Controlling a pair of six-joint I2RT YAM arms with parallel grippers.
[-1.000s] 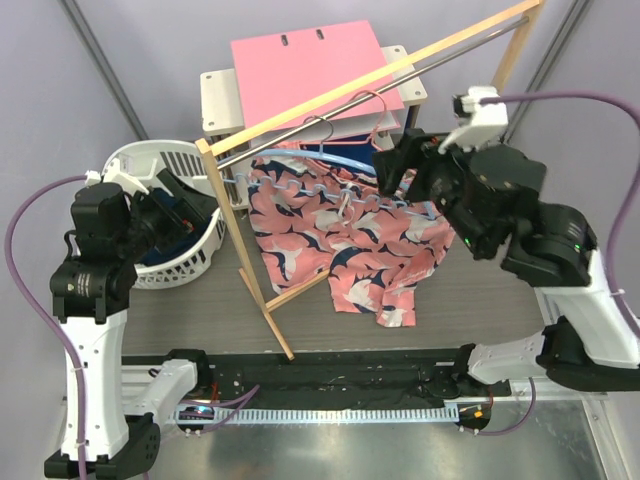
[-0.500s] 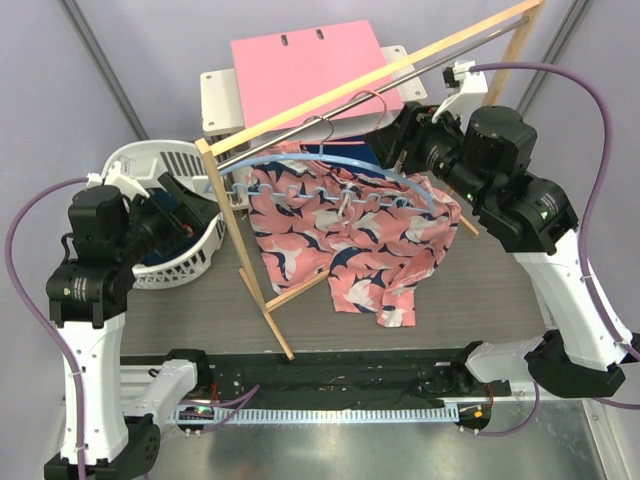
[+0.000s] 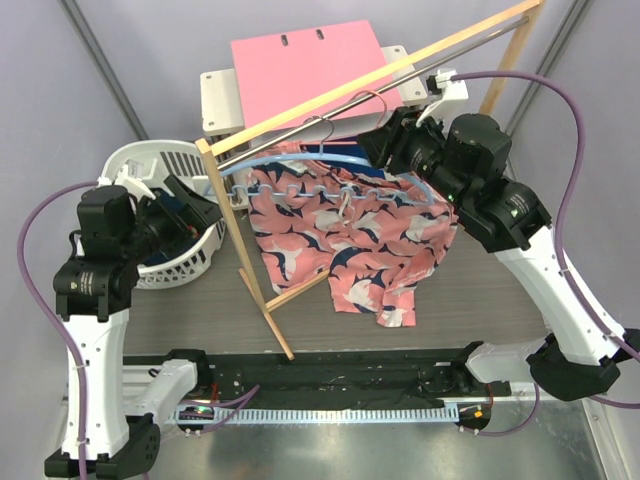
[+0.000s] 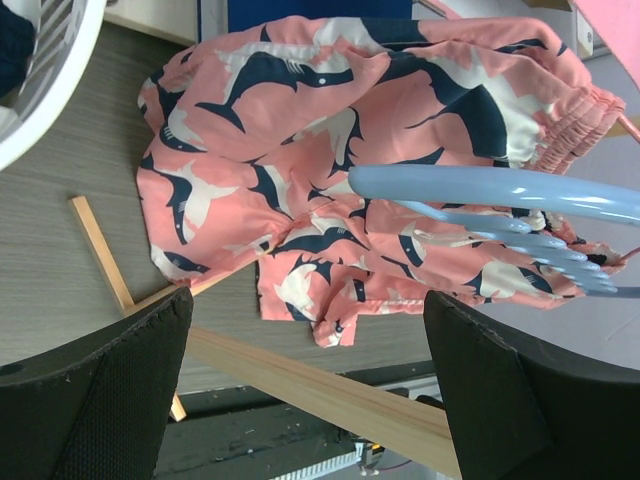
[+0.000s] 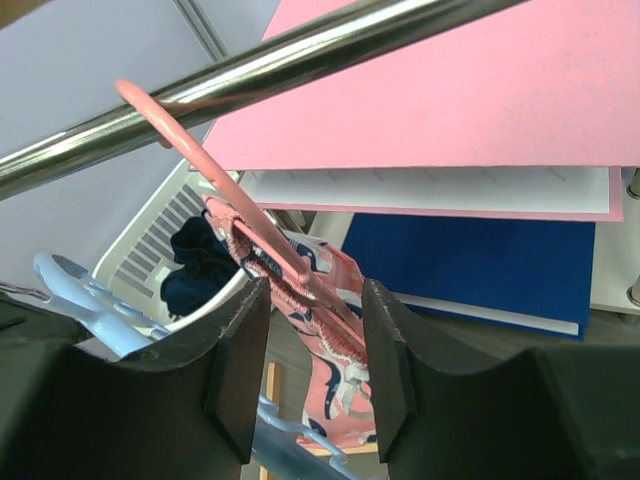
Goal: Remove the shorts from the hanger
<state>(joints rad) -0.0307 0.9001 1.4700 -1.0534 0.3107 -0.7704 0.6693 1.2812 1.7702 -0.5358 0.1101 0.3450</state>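
Shorts [image 3: 350, 235] likely soft, light, limp; hung on hanger [image 5: 170, 125] at 12 o'clock, draped to table [image 3: 480, 290]. Advised hold: waistband [image 4: 585, 110]. Right gripper [image 5: 312, 300] straddling hanger neck, unclamped; left gripper [image 4: 307, 300] spread, empty.

Top view: right gripper [image 3: 372, 148] tips too small and dark to tell apart.
Rt wrist view: navy shorts [image 5: 190, 270] mostly hidden inside basket [image 5: 150, 235]. Pink hanger [image 5: 185, 140] hidden below its hook by cloth and fingers.
Left wrist view: blue hanger [image 4: 480, 185] cut off at rt edge. Left gripper [image 4: 305, 300] fingers blurred, cut off at bottom.
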